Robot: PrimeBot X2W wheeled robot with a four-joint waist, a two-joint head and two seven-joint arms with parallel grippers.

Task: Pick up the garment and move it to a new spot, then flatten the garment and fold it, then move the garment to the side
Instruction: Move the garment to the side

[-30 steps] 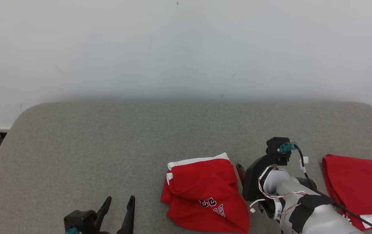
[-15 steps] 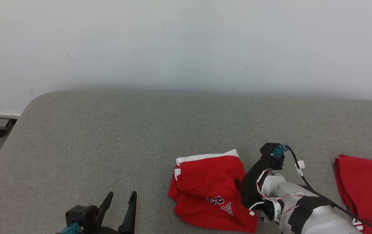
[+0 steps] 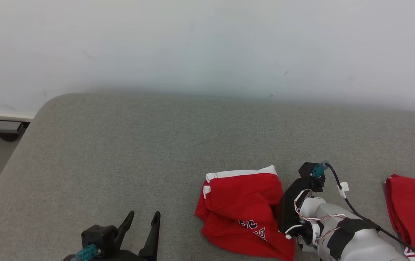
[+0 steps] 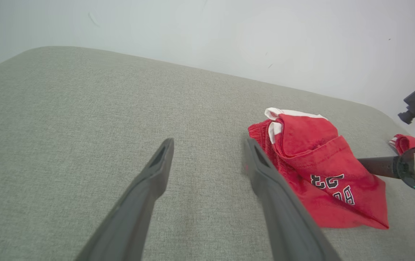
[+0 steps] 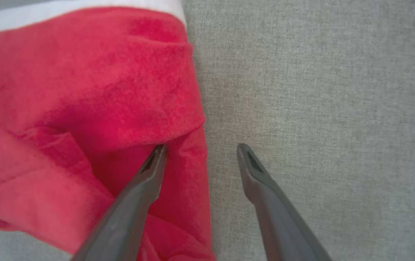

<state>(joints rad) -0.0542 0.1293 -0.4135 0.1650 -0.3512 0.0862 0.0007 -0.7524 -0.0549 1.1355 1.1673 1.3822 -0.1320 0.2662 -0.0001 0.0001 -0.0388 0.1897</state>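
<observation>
Red garment (image 3: 243,206), rumpled and loosely doubled over itself, lies on the grey padded table (image 3: 138,145) near the robot's edge, right of the middle. Its white-trimmed band is on the far side and its printed lettering on the near side, so its longer run points roughly away from the robot. The right gripper (image 5: 201,146) is at the garment's right-hand edge, fingers spread apart and holding nothing. In the right wrist view, one fingertip is over red cloth just under a fold and the other over bare table, so the cloth's edge runs between them. The left gripper (image 3: 144,214), also spread wide and empty, hovers at the lower left, well apart from the garment, which lies to its right. The right arm is plainly nearer. Open fingers astride the edge would fit a grasp about to close or a release just made. A second red cloth (image 3: 410,210) lies at the table's far right.
</observation>
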